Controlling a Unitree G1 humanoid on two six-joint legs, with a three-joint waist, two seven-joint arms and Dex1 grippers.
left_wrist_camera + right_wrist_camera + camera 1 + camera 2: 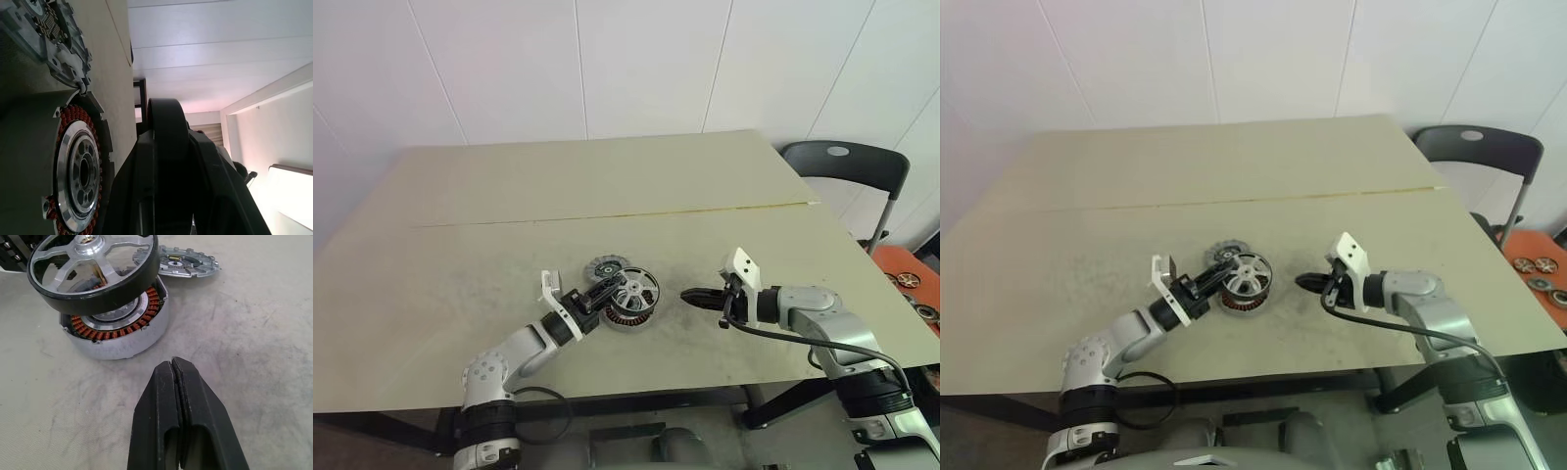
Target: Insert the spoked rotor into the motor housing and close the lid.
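My table (460, 245) is a beige top with a seam running across it and dark scuffs near the middle. On it rests the copper-wound motor housing (117, 335), and just behind that lies the flat silvery lid (183, 262).

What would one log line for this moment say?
left gripper: holds spoked rotor tilted over motor housing | right gripper: shut, empty, beside | lid: on table

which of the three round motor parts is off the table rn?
The spoked rotor, the black-rimmed wheel. The left gripper holds it tilted above the copper-wound housing. The housing and the flat lid behind both lie on the table.
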